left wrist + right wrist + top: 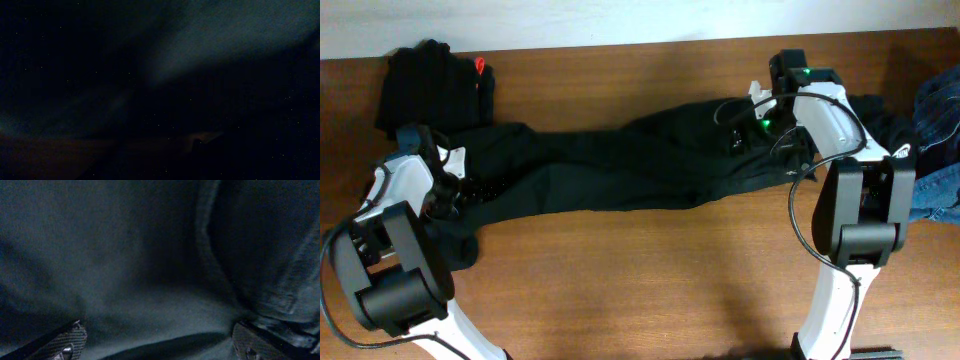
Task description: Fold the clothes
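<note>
Long black jeans lie stretched across the table, leg ends at the left and waist at the right. My left gripper is down on the leg ends; its fingers are hidden there. The left wrist view shows only dark fabric, so its jaws cannot be read. My right gripper sits over the waist end. In the right wrist view its fingers stand far apart at the lower corners, with black cloth spread between them and a seam fold on the right. The right gripper is open.
A bundle of black clothes with a small red tag lies at the back left corner. Blue denim is heaped at the right edge, behind the right arm. Bare wooden table runs along the front.
</note>
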Controlling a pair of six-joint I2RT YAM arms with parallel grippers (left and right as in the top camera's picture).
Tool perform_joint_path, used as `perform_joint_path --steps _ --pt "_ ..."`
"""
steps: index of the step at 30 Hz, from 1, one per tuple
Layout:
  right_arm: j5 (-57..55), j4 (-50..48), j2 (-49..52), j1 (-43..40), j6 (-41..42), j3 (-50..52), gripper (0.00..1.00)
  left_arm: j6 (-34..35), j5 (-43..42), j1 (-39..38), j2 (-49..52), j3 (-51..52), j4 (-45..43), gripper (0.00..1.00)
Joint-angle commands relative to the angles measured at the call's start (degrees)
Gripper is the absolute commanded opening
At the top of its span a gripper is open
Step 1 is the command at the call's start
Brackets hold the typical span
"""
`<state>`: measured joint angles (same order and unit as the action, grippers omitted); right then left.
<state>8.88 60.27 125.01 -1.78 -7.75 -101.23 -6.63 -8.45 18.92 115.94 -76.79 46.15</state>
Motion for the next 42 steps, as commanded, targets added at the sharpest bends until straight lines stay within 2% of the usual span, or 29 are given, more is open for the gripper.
perform_joint_path --steps 1,15,20,26,32,39,42 --pt "-2.49 -1.49 1.01 -0.96 -2.14 -0.02 0.99 -0.66 1.42 -0.07 3.34 1.01 1.99 0.42" --pt "-3.39 -11.41 1.22 -0.98 -5.62 -0.02 0.99 0.83 3.98 -0.09 3.32 1.01 8.63 0.38" --pt "-3.10 -12.63 0.76 -0.98 -5.73 -1.03 0.99 0.87 3.76 -0.09 1.60 0.96 7.30 0.40" --pt "0.50 -10.36 -1.92 -0.98 -5.46 -6.67 0.99 1.05 3.74 -0.09 -6.71 -1.27 4.61 0.49" --pt "2.89 -9.20 -2.08 -0.98 -5.29 -9.99 0.99 1.01 3.78 -0.07 -14.56 -2.82 -0.76 0.71" --pt "-0.42 -11.65 -1.86 -2.05 3.30 -9.97 0.99 1.03 6.47 -0.02 -14.29 -2.80 -8.28 0.82" --pt "-0.07 -11.21 -1.84 -2.38 3.74 -9.94 0.99 1.03 8.26 0.07 -12.63 -2.80 -9.07 0.85"
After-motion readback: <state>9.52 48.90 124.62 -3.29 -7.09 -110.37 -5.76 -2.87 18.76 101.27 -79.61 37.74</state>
